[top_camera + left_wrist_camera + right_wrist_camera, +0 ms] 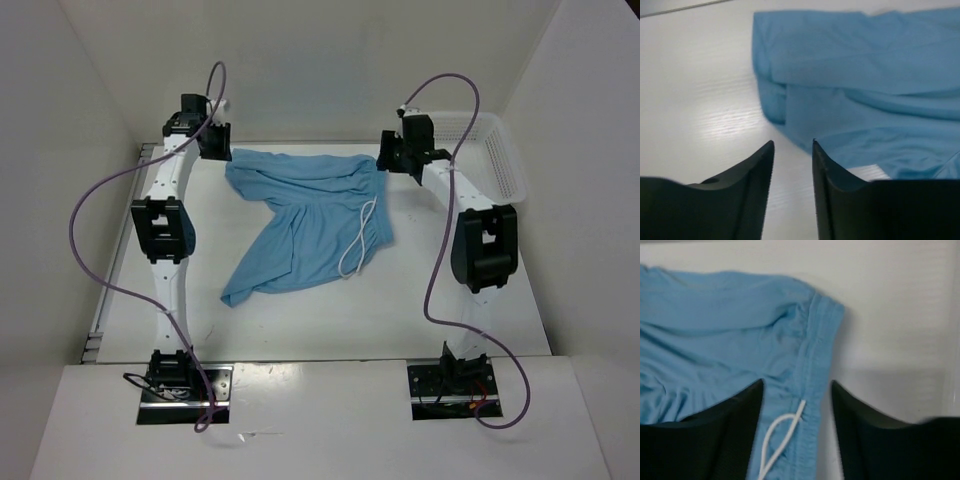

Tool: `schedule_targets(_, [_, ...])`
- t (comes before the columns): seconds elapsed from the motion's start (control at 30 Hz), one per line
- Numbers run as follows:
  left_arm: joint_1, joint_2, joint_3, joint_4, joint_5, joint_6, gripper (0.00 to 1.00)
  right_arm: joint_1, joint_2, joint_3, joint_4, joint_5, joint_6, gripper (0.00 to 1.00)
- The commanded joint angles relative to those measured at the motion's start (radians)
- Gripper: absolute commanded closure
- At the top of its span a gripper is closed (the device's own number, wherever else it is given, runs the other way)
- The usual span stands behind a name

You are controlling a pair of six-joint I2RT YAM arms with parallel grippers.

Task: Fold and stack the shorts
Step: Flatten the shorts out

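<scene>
The light blue shorts point(300, 210) lie crumpled in the middle of the table, one leg trailing to the near left. Their white drawstring point(358, 243) loops on the right side. My left gripper point(222, 148) is open at the far left corner of the shorts. In the left wrist view it point(793, 142) hangs over bare table, with the folded edge of the shorts point(865, 75) just ahead and to the right. My right gripper point(392, 158) is open at the far right corner. In the right wrist view it point(797, 382) straddles the waistband point(820, 340) and drawstring point(782, 432), holding nothing.
A white mesh basket point(497, 150) stands at the far right, behind the right arm. White walls enclose the table point(330, 325) on the left, back and right. Purple cables loop beside both arms.
</scene>
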Motion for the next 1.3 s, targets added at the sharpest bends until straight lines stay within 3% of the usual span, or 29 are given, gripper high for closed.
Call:
schedule_targets(0.0, [0.022, -0.063, -0.108, -0.004, 0.008, 0.007, 0.61, 0.007, -0.151, -0.17, -0.027, -0.014, -0.082, 0.46])
schedule_targets(0.07, [0.013, -0.063, -0.14, -0.004, 0.018, 0.007, 0.63, 0.016, -0.171, -0.227, -0.038, -0.014, -0.091, 0.55])
schedule_targets(0.13, [0.002, -0.039, -0.165, 0.005, 0.028, 0.007, 0.56, 0.016, -0.183, -0.295, -0.05, -0.06, -0.117, 0.57])
schedule_targets(0.23, [-0.021, -0.014, -0.153, 0.016, 0.028, 0.007, 0.33, 0.025, -0.183, -0.356, -0.063, -0.083, -0.126, 0.42])
schedule_targets(0.4, [-0.041, 0.032, -0.139, 0.016, 0.041, 0.007, 0.23, 0.025, -0.183, -0.404, -0.092, -0.123, -0.16, 0.38])
schedule_targets(0.67, [-0.042, 0.049, -0.203, 0.045, -0.099, 0.007, 0.29, 0.025, -0.202, -0.481, -0.119, -0.132, -0.169, 0.33])
schedule_targets(1.0, [-0.042, -0.015, -0.315, 0.065, -0.026, 0.007, 0.29, 0.025, -0.193, -0.536, -0.119, -0.164, -0.16, 0.33])
schedule_targets(1.07, [-0.054, -0.015, -0.344, 0.074, -0.013, 0.007, 0.29, 0.025, -0.184, -0.536, -0.119, -0.154, -0.16, 0.39])
schedule_targets(1.13, [-0.065, -0.015, -0.358, 0.074, -0.013, 0.007, 0.38, 0.025, -0.183, -0.536, -0.119, -0.142, -0.16, 0.6])
schedule_targets(1.2, [-0.075, -0.026, -0.381, 0.074, -0.013, 0.007, 0.57, 0.025, -0.183, -0.527, -0.119, -0.102, -0.16, 0.8])
schedule_targets(1.27, [-0.084, -0.043, -0.418, 0.084, -0.013, 0.007, 0.74, 0.025, -0.196, -0.527, -0.119, -0.08, -0.172, 0.89])
